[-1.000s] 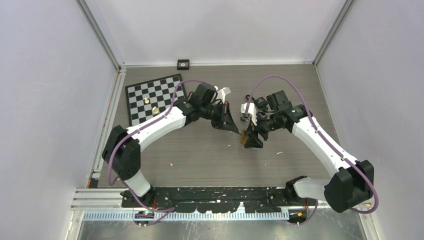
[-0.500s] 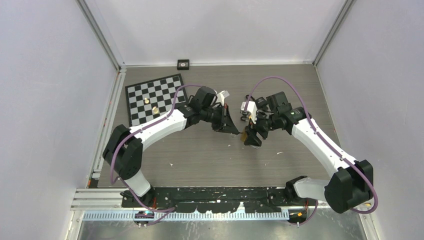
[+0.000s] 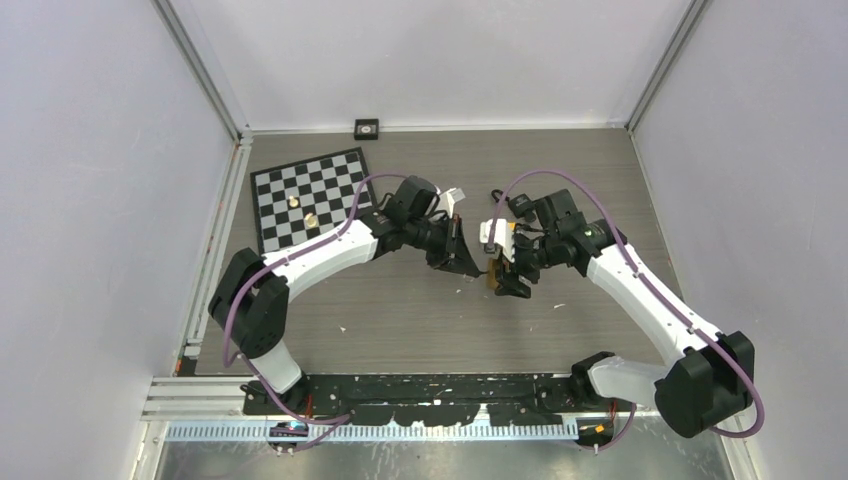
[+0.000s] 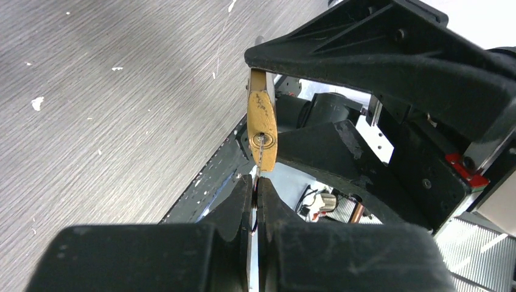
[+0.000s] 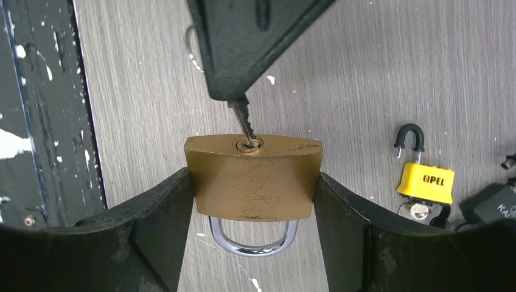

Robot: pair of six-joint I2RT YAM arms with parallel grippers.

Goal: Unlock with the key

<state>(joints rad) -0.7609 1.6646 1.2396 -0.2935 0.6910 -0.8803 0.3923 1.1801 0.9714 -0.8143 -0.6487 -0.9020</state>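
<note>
Over the tabletop (image 5: 365, 73), clamped by its flanks between the wide-set right fingers (image 5: 161, 213): brass padlock (image 5: 252, 176), likely heavy, rigid and slick, with the thin, bendable key (image 5: 244, 125) pinched at its bow by the pressed-together left fingers (image 4: 234, 204), tip in the keyway.

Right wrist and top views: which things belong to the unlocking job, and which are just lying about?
In the job:
brass padlock, clamped between the right fingers
key, pinched in the left fingers, tip in the keyhole

Lying about:
yellow padlock
checkerboard
small black square by the back wall
</note>
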